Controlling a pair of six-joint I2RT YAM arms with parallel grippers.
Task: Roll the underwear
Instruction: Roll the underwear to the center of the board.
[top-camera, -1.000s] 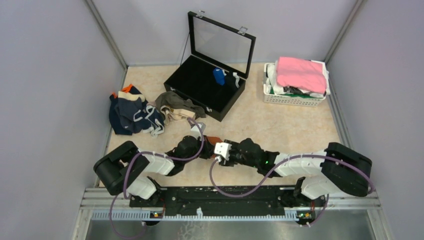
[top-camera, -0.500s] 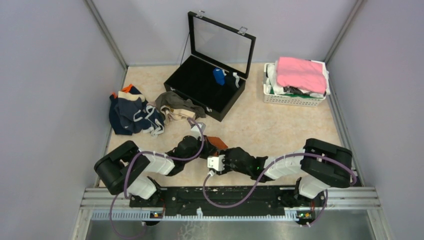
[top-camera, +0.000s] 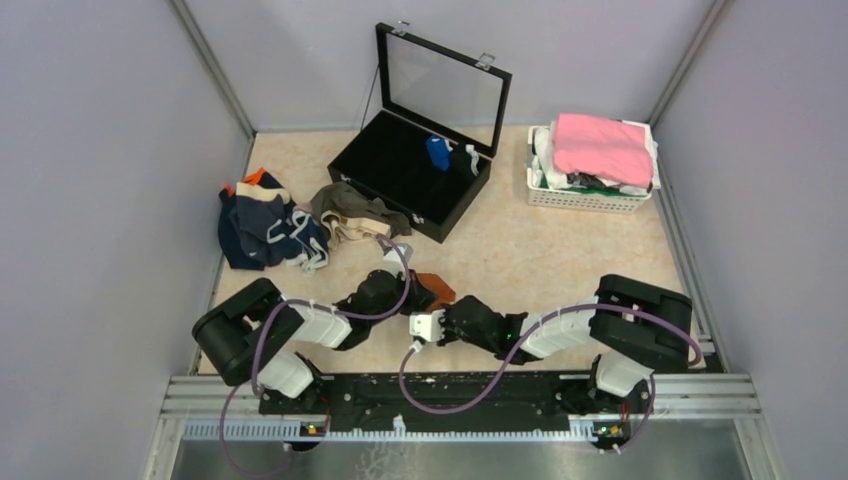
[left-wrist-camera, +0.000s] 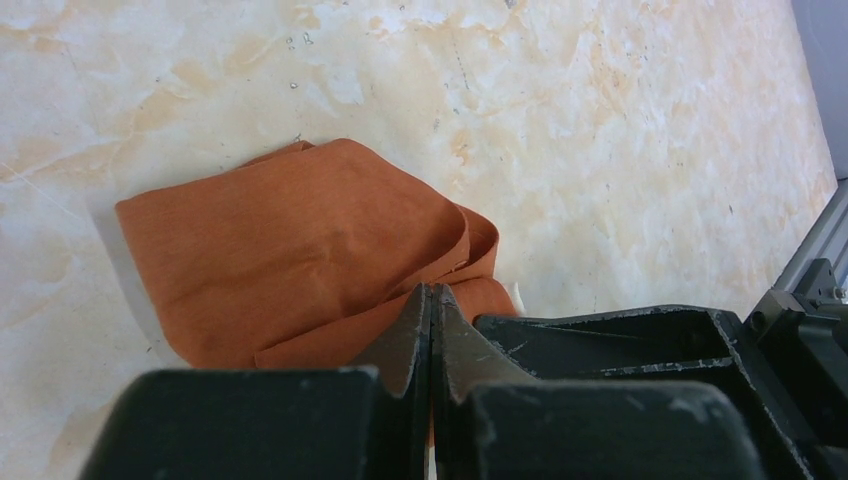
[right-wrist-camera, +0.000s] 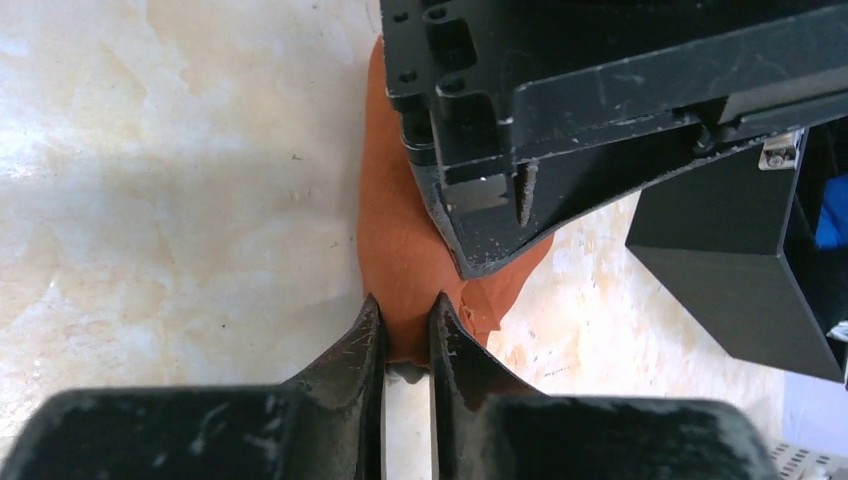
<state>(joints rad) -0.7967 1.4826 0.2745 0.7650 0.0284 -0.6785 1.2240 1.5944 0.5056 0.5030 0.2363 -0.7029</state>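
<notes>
Lowers and turns the right gripper (right-wrist-camera: 405, 305) since the earlier top view, and narrows its jaws onto the near hem of the rust-orange underwear (right-wrist-camera: 400, 250).

Keeps the left gripper (left-wrist-camera: 430, 290) clenched, tips pressed onto the fold just beside; cannot tell whether cloth is caught between them. Places the rust-orange piece flat on the table (top-camera: 560, 255) between both wrists, at six o'clock of the open black case (top-camera: 410, 175), well apart from the heap of other underwear (top-camera: 270, 232) at ten o'clock and the white basket (top-camera: 590, 198) under the pink cloth (top-camera: 600, 148) at two o'clock. Suggests a two-point hold just made, ready for rolling. Shows only a loose fold, no rolled turn yet.
</notes>
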